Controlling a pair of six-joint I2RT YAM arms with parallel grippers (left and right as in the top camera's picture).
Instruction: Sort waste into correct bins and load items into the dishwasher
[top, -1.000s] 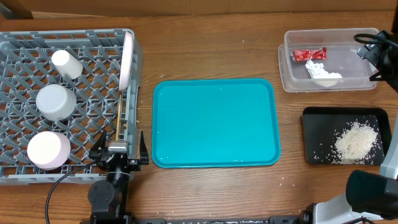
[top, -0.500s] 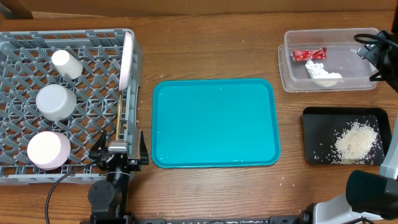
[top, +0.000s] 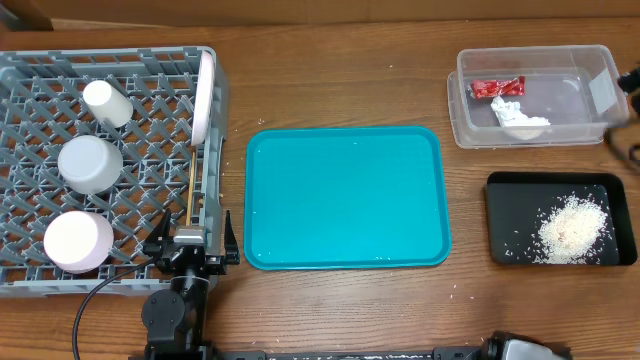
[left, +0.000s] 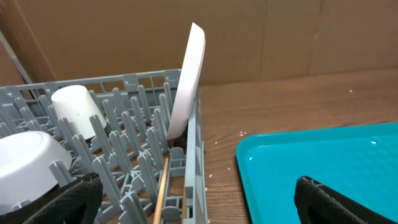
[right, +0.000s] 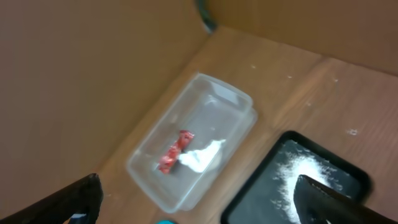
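The grey dish rack (top: 30, 66) at the left holds a white cup (top: 105, 102), two pale bowls (top: 90, 163) (top: 78, 241), an upright white plate (top: 205, 95) and chopsticks (top: 193, 185). The clear tub (top: 462, 100) at the back right holds the red wrapper (top: 497, 88) and the white napkin (top: 518, 115). The black tray (top: 505, 205) holds white crumbs (top: 572, 228). My left gripper (top: 192, 245) is open and empty at the rack's near right corner (left: 196, 193). My right gripper (right: 198, 190) is open and empty, high above the tub (right: 233, 102) and black tray (right: 249, 199).
A large teal tray (top: 345, 197) lies empty in the middle of the wooden table. Cardboard walls stand behind the table. In the left wrist view the plate (left: 189, 81) leans in the rack's right edge, with the chopsticks (left: 160, 193) below it.
My right arm has pulled out of the overhead view, away from the tub's right end and the near right corner. The left arm and all objects have stayed still.
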